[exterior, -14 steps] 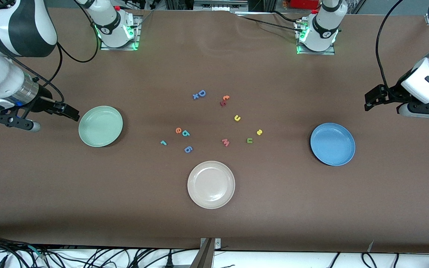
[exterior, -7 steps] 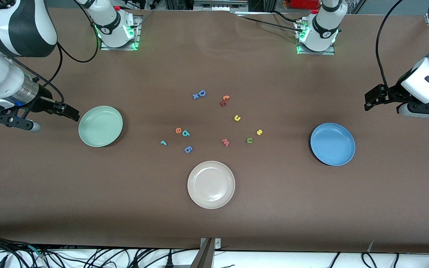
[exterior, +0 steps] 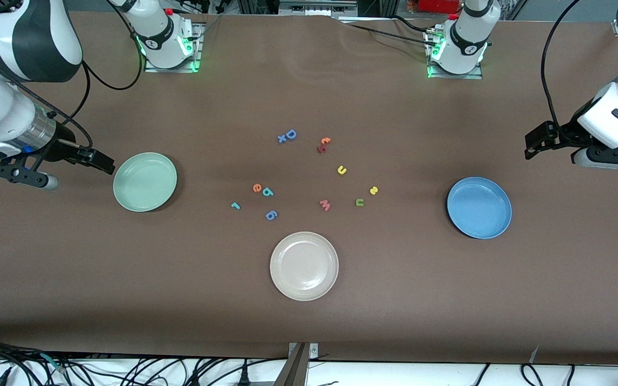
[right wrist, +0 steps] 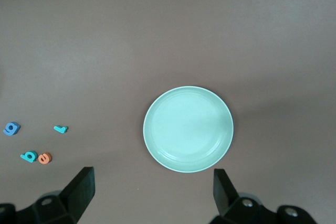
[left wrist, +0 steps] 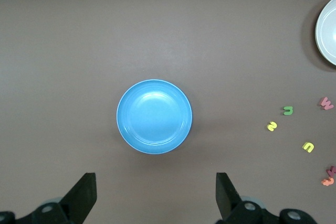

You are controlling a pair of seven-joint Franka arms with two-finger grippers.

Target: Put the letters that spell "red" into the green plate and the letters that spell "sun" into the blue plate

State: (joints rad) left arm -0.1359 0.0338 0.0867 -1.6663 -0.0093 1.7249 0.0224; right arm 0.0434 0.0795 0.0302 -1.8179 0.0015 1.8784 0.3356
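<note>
The teal "r" [exterior: 235,205], orange "e" [exterior: 257,187] and teal "d" [exterior: 268,191] lie together mid-table, between the plates. The yellow "u" [exterior: 341,170], yellow "s" [exterior: 373,190] and green "n" [exterior: 359,202] lie toward the blue plate [exterior: 479,207]. The green plate [exterior: 145,182] holds nothing, and neither does the blue one. My right gripper [exterior: 32,178] hangs open above the table beside the green plate [right wrist: 188,128]. My left gripper [exterior: 609,160] hangs open near the blue plate [left wrist: 154,116]. Nothing is between either pair of fingers.
A cream plate [exterior: 304,266] sits nearer the front camera than the letters. Other letters lie among them: a blue "D" [exterior: 290,134], a blue "6" [exterior: 271,215], a pink "m" [exterior: 325,205] and an orange-and-red pair [exterior: 323,145].
</note>
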